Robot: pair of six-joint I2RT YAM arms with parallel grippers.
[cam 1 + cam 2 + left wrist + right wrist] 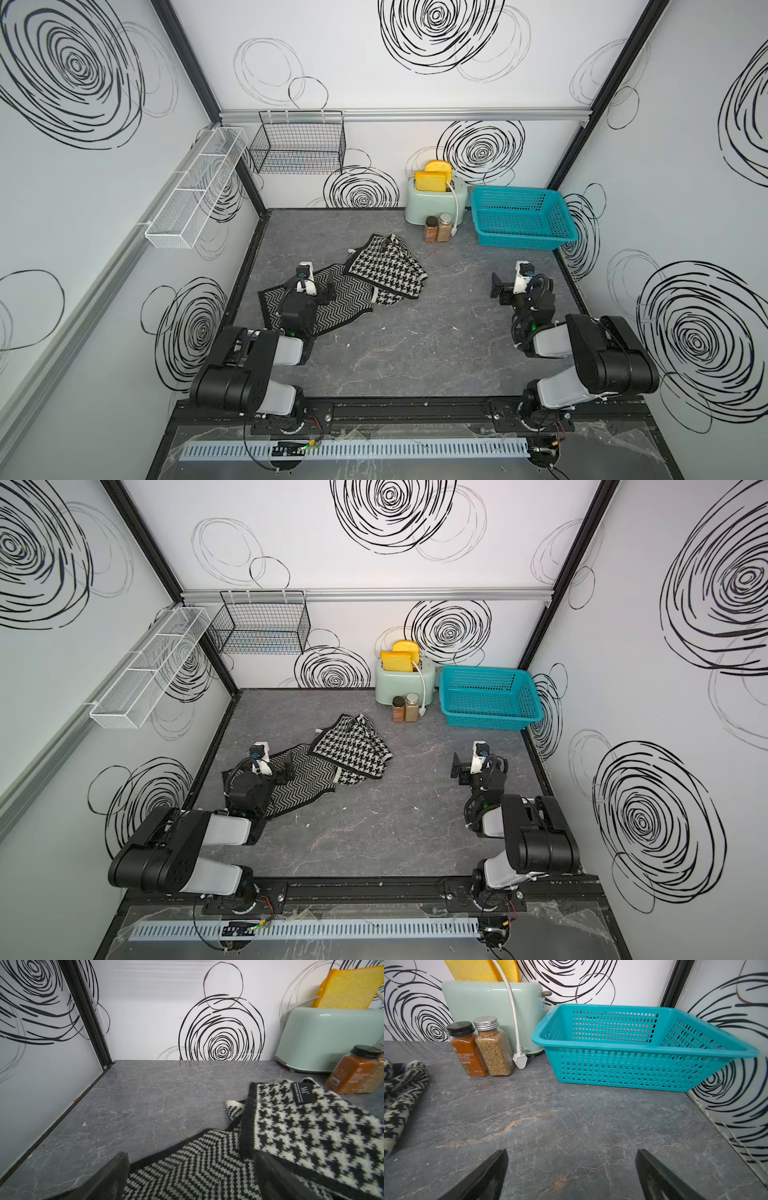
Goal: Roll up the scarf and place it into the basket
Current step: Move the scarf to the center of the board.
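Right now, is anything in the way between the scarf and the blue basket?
Mostly bare table lies between the scarf and the basket. Two spice jars stand just beside that path, by the toaster.

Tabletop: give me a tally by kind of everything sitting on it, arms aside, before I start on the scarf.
Scarf: 1
Teal basket: 1
Toaster: 1
Toast slices, in the toaster: 2
Spice jars: 2
Total: 7
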